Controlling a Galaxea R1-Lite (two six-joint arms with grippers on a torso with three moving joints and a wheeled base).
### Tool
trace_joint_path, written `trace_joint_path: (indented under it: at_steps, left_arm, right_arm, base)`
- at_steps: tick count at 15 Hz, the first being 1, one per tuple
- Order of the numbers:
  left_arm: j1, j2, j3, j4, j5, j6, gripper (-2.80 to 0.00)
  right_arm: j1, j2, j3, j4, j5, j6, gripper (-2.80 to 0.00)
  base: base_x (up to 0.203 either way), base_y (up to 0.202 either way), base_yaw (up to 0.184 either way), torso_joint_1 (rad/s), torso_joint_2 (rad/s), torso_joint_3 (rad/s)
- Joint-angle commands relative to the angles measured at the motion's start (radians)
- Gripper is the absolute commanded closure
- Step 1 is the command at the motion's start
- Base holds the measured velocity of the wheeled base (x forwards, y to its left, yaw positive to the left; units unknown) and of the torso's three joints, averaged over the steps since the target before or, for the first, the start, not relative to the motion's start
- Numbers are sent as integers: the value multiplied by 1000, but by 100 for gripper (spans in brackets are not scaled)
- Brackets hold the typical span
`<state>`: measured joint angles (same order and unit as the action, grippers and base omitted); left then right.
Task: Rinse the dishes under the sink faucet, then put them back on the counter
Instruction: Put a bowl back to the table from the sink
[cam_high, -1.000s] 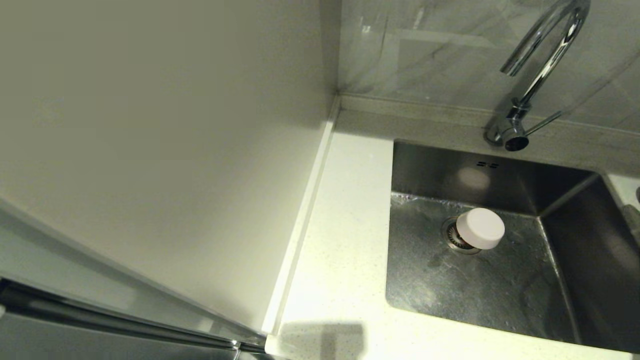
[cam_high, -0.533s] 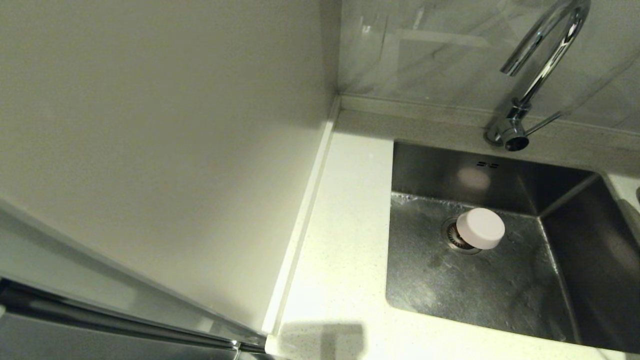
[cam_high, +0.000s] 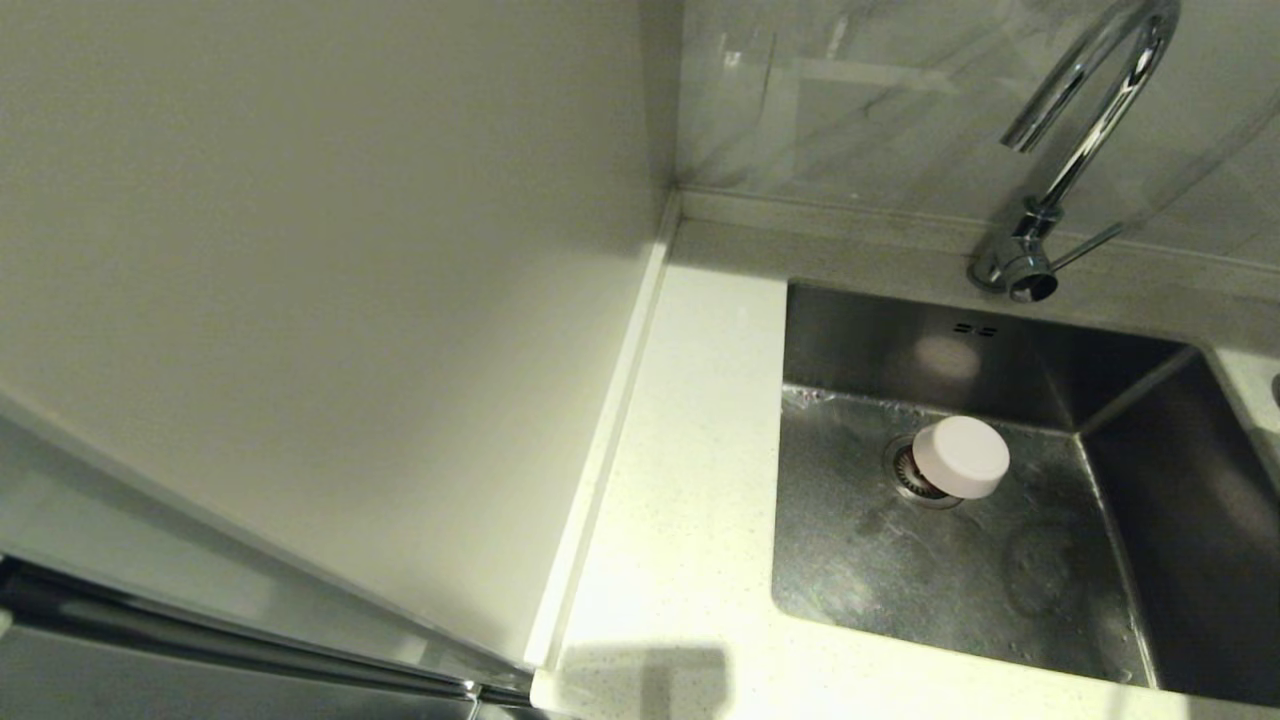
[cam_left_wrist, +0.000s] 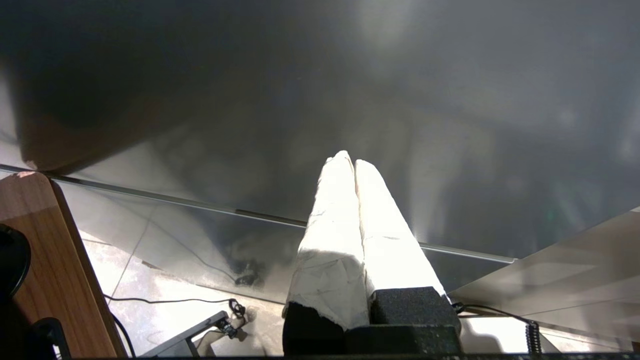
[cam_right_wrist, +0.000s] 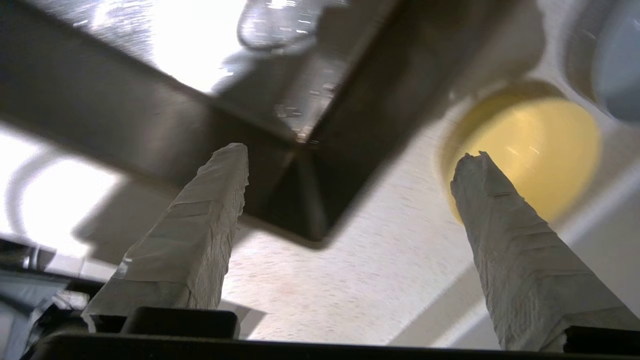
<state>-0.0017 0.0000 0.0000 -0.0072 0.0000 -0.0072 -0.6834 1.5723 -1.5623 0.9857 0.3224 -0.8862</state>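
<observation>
A pale round dish (cam_high: 960, 457) lies upside down in the sink (cam_high: 960, 590), partly over the drain (cam_high: 908, 474). The chrome faucet (cam_high: 1085, 130) arches above the sink's back rim. In the right wrist view my right gripper (cam_right_wrist: 355, 155) hangs open and empty above the counter (cam_right_wrist: 350, 270), just off the sink's corner (cam_right_wrist: 300, 210). A yellow dish (cam_right_wrist: 545, 135) sits on the counter beyond one finger (cam_right_wrist: 500, 235), with a pale blue dish (cam_right_wrist: 620, 60) past it. My left gripper (cam_left_wrist: 348, 161) is shut on nothing, parked low away from the sink. Neither gripper shows in the head view.
A cream wall panel (cam_high: 330, 300) fills the left of the head view, with a raised edge strip (cam_high: 610, 430) along the white counter (cam_high: 680, 500). A marbled backsplash (cam_high: 860, 100) stands behind the faucet. The left wrist view shows a dark cabinet front (cam_left_wrist: 320, 90) and floor cables (cam_left_wrist: 235, 310).
A grey shape at the head view's right edge, beside the sink, has slipped out of view. The dish in the sink has not moved.
</observation>
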Motion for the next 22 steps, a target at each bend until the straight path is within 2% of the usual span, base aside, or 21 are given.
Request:
trace_joint_path:
  at_steps: [1, 6, 10, 12, 15, 19, 22]
  left_arm:
    - [0, 0, 3, 0, 0, 0, 0]
    - [0, 0, 3, 0, 0, 0, 0]
    - [0, 0, 3, 0, 0, 0, 0]
    - [0, 0, 3, 0, 0, 0, 0]
    - [0, 0, 3, 0, 0, 0, 0]
    - [0, 0, 3, 0, 0, 0, 0]
    - [0, 0, 3, 0, 0, 0, 0]
  right_arm:
    - [86, -87, 72, 6, 4, -24, -280]
    - [248, -105, 216, -38, -9, -22, -280]
    - [342, -33, 308, -177, -50, -23, -280]
    - [363, 31, 313, -251, -49, -25, -280]
    - [391, 130, 325, -459, -43, -24, -280]
    - [409, 229, 337, -629, 7, -51, -280]
    - [409, 283, 422, -804, 10, -94, -280]
  base:
    - [0, 0, 0, 0, 0, 0]
    - [0, 0, 0, 0, 0, 0]
    - [0, 0, 0, 0, 0, 0]
    - [0, 0, 0, 0, 0, 0]
    - [0, 0, 0, 0, 0, 0]
    - [0, 0, 0, 0, 0, 0]
    - [0, 0, 0, 0, 0, 0]
